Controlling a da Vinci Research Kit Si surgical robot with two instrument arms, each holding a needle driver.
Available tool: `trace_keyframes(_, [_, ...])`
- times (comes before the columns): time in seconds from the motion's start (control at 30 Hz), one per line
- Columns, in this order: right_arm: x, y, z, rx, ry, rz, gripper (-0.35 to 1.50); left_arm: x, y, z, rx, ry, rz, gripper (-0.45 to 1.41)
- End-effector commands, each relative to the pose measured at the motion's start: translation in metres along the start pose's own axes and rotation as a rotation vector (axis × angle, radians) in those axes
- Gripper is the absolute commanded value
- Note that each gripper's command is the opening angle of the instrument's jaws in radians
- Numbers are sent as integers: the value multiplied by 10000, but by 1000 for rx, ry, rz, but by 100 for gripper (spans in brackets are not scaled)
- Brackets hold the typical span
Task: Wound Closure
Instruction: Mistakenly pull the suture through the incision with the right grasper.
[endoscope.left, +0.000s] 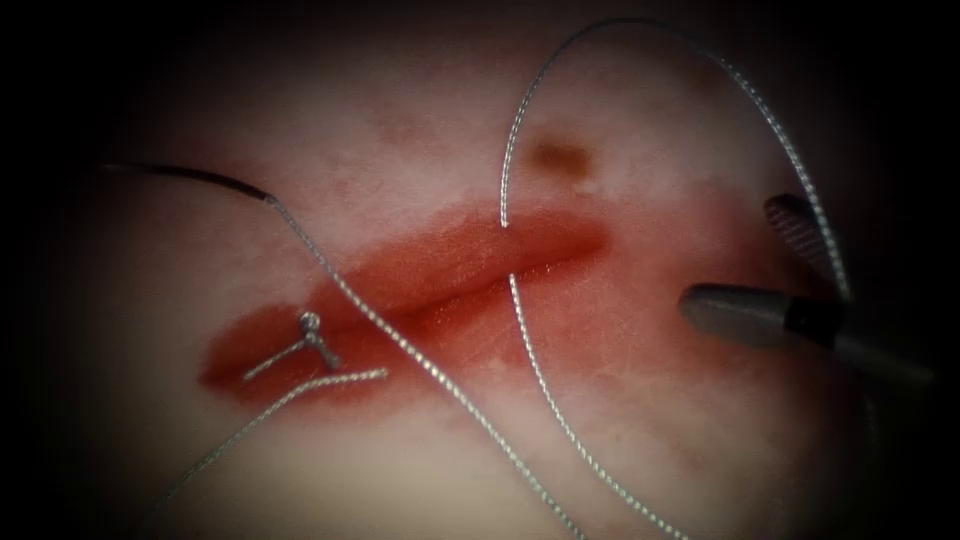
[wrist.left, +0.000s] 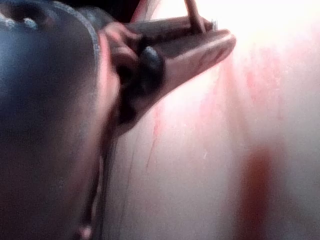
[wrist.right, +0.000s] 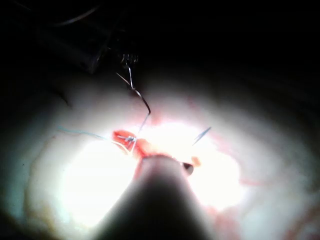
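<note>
Here the cut (endoscope.left: 470, 285) runs slantwise across the tissue (endoscope.left: 400, 100), from near left to far right, with red fluid (endoscope.left: 440, 255) pooled along it. Near its left end sits a finished knot (endoscope.left: 310, 322) with two short cut ends (endoscope.left: 270, 362).

The needle (endoscope.left: 190, 176) hangs above the tissue on the far left of the cut, not in it. In the right wrist view the left tool (wrist.right: 125, 59) grips this needle (wrist.right: 140, 97). The grip seems to be near the end away from the thread, though I cannot tell the exact spot. In the left wrist view its jaws are clenched at the tip (wrist.left: 227, 37).

The thread (endoscope.left: 420, 355) trails from the needle's blunt end, crosses the cut just right of the knot and runs toward the near edge. A second strand enters the cut nearer its right end and arcs far and right in a wide loop (endoscope.left: 640, 30).

That loop comes down over the right tool (endoscope.left: 732, 255), which is right of the cut with its jaws spread and holding nothing. A small brown spot (endoscope.left: 560, 155) marks the tissue inside the loop.
</note>
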Motion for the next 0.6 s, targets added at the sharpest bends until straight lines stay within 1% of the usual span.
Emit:
trace_keyframes(0.03, [19, -2, -3, -2, 10, 11, 130, -5, -10, -5, 4, -4, 5, -45])
trace_keyframes(0.13, [29, 4, -18, -7, 21, 34, 130, -5, -11, -5, 4, -5, 4, -45])
trace_keyframes(0.23, [35, 9, -26, -25, 41, 52, 131, -5, -11, -5, 4, -5, 4, -45])
trace_keyframes(0.4, [45, 16, -32, -45, 80, 62, 131, -5, -11, -5, 4, -5, 4, -45])
trace_keyframes(0.53, [58, 24, -34, -68, 144, 70, 136, -5, -11, -5, 4, -5, 4, -45])
trace_keyframes(0.6, [68, 30, -38, -79, 225, 55, 141, -5, -11, -5, 4, -4, 4, -45])
